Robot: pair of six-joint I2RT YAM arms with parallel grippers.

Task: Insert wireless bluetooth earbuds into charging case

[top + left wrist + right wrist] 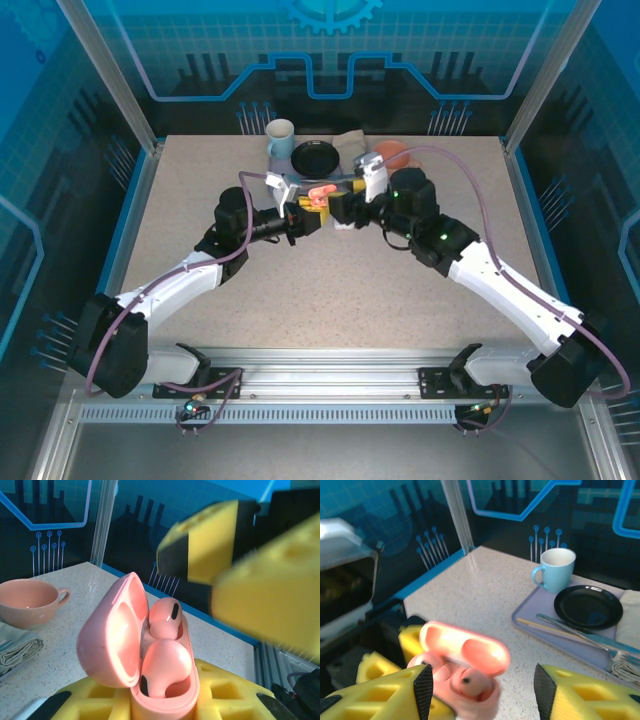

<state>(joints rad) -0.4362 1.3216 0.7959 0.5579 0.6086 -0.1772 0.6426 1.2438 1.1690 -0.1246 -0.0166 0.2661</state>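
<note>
The salmon-pink charging case stands upright with its lid swung open. My left gripper is shut on its base, yellow fingers on either side. Two pink earbuds sit in its wells, the farther one with its dark tip up. In the top view the case hangs above mid-table between both arms. My right gripper is open, its fingers spread to each side of the case and gripping nothing. Both earbuds show in the right wrist view.
A lavender tray at the back holds a blue mug, a black plate and cutlery. A pink cup and a folded cloth lie nearby. Glass walls surround the table.
</note>
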